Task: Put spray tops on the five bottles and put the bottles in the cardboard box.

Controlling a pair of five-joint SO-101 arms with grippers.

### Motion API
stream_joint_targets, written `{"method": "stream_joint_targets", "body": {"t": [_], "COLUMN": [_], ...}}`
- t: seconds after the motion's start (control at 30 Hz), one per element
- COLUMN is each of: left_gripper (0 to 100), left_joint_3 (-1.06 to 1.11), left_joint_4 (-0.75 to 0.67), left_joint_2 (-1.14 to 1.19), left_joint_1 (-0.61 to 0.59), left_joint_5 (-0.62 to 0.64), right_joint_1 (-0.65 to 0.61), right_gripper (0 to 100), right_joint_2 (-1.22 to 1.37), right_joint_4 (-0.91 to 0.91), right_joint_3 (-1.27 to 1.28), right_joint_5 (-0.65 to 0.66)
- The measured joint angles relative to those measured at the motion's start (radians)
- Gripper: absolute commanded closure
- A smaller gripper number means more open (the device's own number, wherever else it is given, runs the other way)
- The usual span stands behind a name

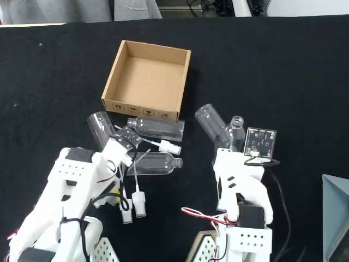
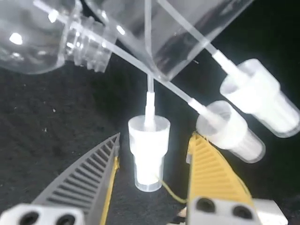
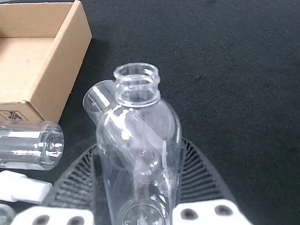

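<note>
My left gripper (image 2: 154, 140): open, astride a spray top (image 2: 149, 154). My right gripper (image 3: 140, 146): clamped on an upright uncapped bottle (image 3: 137, 105). Step, I judge: capping. Next: close, lift, carry toward 3 o'clock.

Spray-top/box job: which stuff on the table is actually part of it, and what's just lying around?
Part of the job:
cardboard box
upright bottle
four other bottles
spray tops

Just lying about:
grey object at the right edge
black table cover
</note>
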Motion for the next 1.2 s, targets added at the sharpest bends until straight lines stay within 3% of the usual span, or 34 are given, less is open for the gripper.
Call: {"method": "stream_joint_targets", "body": {"t": [0.23,0.47,0.63,0.87,1.1,1.2], "left_gripper": [93,94,94,94,94,94], "left_joint_3": [0.005,0.005,0.003,-0.072,-0.086,-0.086], "left_joint_4": [-0.014,0.002,0.101,0.123,0.11,0.058], "left_joint_2": [0.034,0.034,0.034,0.034,0.035,0.035], "left_joint_1": [-0.002,-0.005,-0.018,-0.144,-0.259,-0.304], "left_joint_5": [0.0,-0.023,-0.132,-0.282,-0.617,-0.704], "right_joint_1": [0.0,0.0,0.0,0.0,0.0,0.0], "right_gripper": [96.6,96.6,96.6,96.6,96.6,96.6], "right_joint_2": [0.0,0.0,0.0,0.0,0.0,0.0], "right_joint_4": [0.0,0.0,0.0,0.0,0.0,0.003], "right_joint_3": [0.0,0.0,0.0,0.0,0.0,0.0], "right_joint_5": [0.0,0.0,0.0,0.0,0.0,0.0]}}
